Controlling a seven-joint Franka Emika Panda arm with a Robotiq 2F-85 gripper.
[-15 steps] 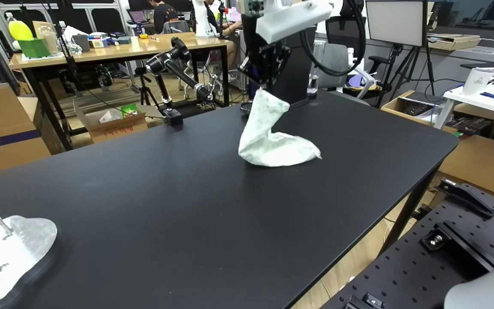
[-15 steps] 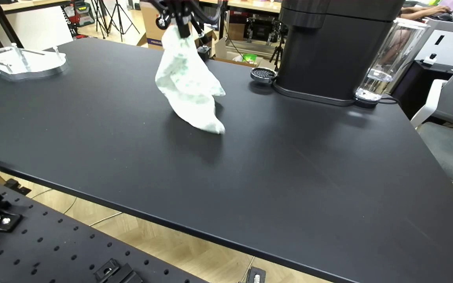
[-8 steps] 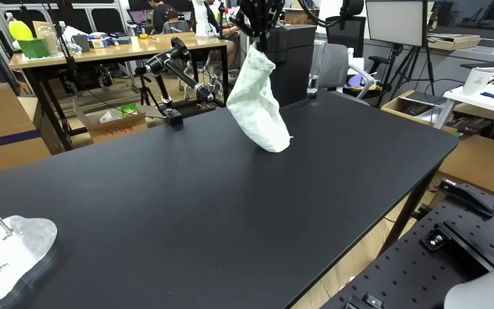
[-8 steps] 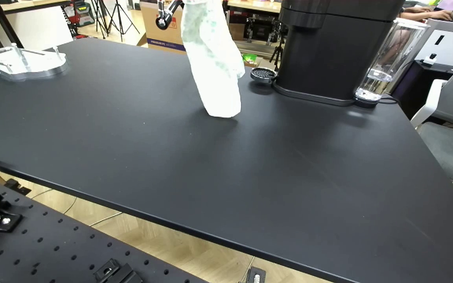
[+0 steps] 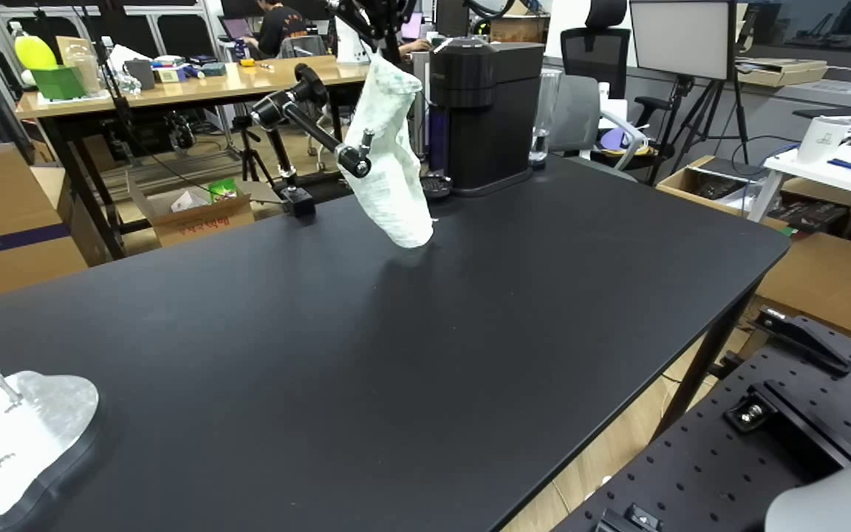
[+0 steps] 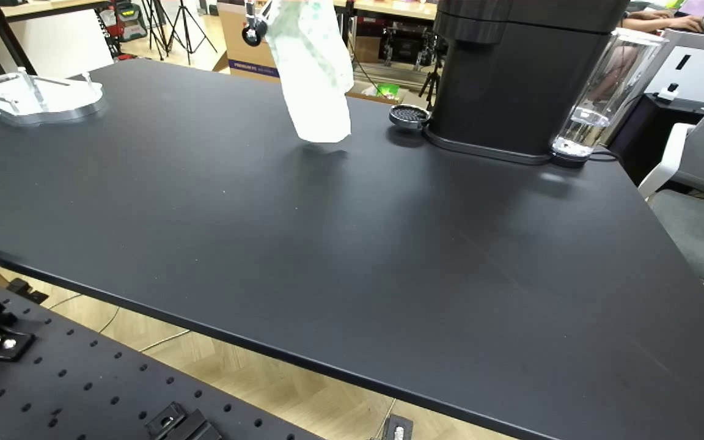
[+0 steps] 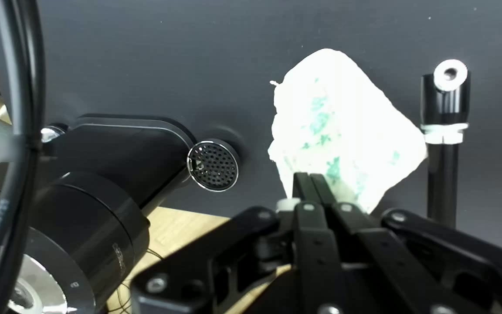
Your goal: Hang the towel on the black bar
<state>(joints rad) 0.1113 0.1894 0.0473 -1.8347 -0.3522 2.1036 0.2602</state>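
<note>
Hanging: towel [image 5: 394,159], below the gripper [image 7: 310,177], jaws pressed together on its upper end; lower end just above the black table [image 5: 337,340]. Black bar [image 7: 442,183] just beside, contact unclear. Tall black machine [image 6: 505,91] nearby; wooden desk [image 5: 300,76], grey chair [image 5: 575,111] beyond.

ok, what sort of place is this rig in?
Probably a robotics lab: there's the robot's hand, a board full of bolt-style holes, and a cluttered workbench further back.
</note>
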